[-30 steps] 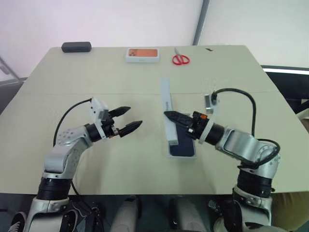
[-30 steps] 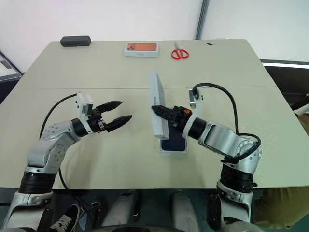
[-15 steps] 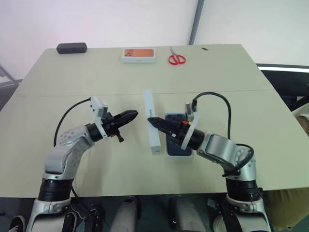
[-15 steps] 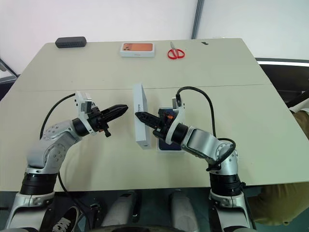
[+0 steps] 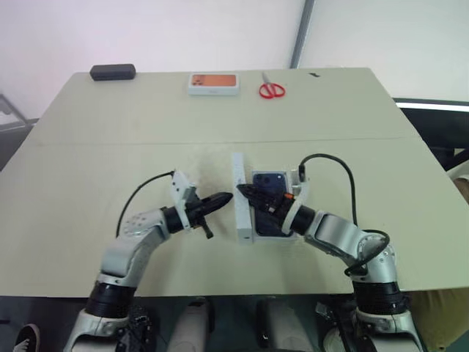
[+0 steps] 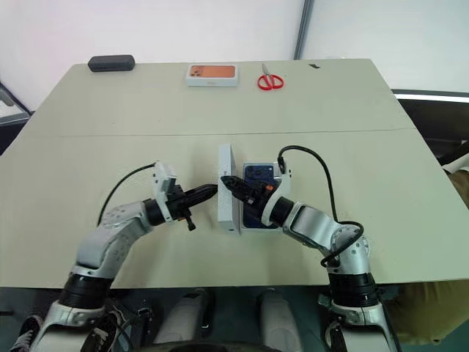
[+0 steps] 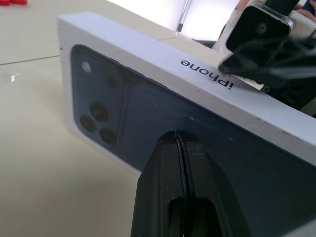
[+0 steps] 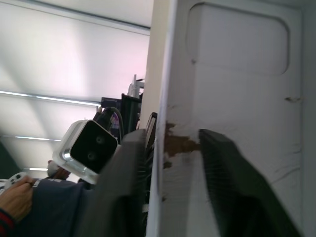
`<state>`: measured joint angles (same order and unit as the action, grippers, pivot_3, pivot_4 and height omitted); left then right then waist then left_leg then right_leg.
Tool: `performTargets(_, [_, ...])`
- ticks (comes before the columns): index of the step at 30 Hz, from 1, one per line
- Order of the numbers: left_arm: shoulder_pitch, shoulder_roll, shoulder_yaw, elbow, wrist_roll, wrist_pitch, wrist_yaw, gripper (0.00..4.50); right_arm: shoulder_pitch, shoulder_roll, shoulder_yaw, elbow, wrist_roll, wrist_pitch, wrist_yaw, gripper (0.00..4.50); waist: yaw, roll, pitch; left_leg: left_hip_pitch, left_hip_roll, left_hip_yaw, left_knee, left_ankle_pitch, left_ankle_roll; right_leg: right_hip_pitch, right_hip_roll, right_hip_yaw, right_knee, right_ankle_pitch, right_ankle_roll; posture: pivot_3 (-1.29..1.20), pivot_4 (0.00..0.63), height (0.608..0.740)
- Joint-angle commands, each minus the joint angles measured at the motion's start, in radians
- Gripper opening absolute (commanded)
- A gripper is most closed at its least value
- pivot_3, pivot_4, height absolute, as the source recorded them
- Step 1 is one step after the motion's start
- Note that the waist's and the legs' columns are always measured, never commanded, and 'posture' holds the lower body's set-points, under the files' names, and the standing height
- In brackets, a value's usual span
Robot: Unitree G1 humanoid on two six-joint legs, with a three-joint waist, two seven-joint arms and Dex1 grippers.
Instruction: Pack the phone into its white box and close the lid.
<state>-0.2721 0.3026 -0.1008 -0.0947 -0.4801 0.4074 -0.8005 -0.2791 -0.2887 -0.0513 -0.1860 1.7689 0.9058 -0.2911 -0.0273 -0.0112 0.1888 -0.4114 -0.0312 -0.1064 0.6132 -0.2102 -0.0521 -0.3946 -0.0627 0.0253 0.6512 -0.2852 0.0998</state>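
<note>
The lid (image 5: 241, 209) stands on its long edge on the table, right beside the phone's left side. Its printed outer face (image 7: 148, 98) turns toward my left gripper (image 5: 226, 199), which is shut with its tips against that face. The dark blue phone (image 5: 270, 185) lies camera side up in its white box (image 5: 268, 236). My right gripper (image 5: 242, 191) reaches over the phone and stands open astride the lid's upper wall. One of its fingers (image 8: 232, 187) is inside the plain white shell, the other outside.
Along the table's far edge lie a black oblong case (image 5: 113, 71), a white box with an orange picture (image 5: 214, 83) and red scissors (image 5: 273, 89). A seam crosses the tabletop just beyond the lid.
The lid came down from a raised tilt to stand on edge beside the phone. My left gripper shut and moved right onto its face. My right gripper's fingers parted.
</note>
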Motion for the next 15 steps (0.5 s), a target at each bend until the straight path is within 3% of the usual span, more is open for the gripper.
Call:
performTargets(1, [-0.032,-0.026,-0.028,0.009,0.032,-0.04,0.005,0.0,-0.012,-0.059,-0.014,-0.071,-0.089,0.009,0.085,3.98,0.007,0.0,0.0,0.0,0.0,0.0,0.0,0.0,0.0,0.0,0.0,0.0,0.0,0.0,0.0,0.0,0.15,0.74])
performTargets(2, [-0.04,-0.036,-0.03,0.013,0.032,-0.037,0.008,0.0,-0.016,-0.085,-0.018,-0.089,-0.129,0.011,0.113,4.44,0.008,0.0,0.0,0.0,0.0,0.001,0.0,0.0,0.0,0.0,0.0,0.0,0.0,0.0,0.0,0.0,0.15,0.74])
performTargets(6, [-0.058,-0.069,-0.037,0.037,0.041,-0.041,0.013,0.0,-0.058,-0.254,-0.005,-0.12,-0.422,-0.034,0.279,4.44,0.012,0.0,0.0,0.0,0.0,0.001,0.0,0.0,0.0,0.0,0.001,0.0,0.0,0.0,0.0,0.0,0.15,0.74])
performTargets(10, [-0.059,-0.084,-0.042,0.044,0.045,-0.042,0.012,0.0,-0.122,-0.346,-0.046,-0.029,-0.657,-0.139,0.365,4.44,0.014,0.0,0.0,0.0,-0.004,0.004,0.0,0.0,0.0,0.0,0.0,0.0,0.0,0.0,0.0,0.0,0.15,0.74])
performTargets(14, [-0.064,-0.093,-0.05,0.063,0.056,-0.048,0.008,0.0,-0.127,-0.395,-0.009,-0.013,-0.878,-0.223,0.449,3.16,0.015,0.0,0.0,0.0,-0.004,0.003,0.0,0.0,0.0,0.0,0.0,-0.001,-0.001,0.0,0.001,0.0,0.15,0.74])
performTargets(15, [-0.067,-0.097,-0.05,0.065,0.056,-0.047,0.009,0.0,-0.119,-0.43,0.042,-0.03,-0.986,-0.273,0.487,2.4,0.015,0.0,0.0,0.0,-0.004,0.003,0.0,0.0,0.0,0.0,0.0,-0.001,-0.001,0.0,0.001,0.0,0.15,0.74])
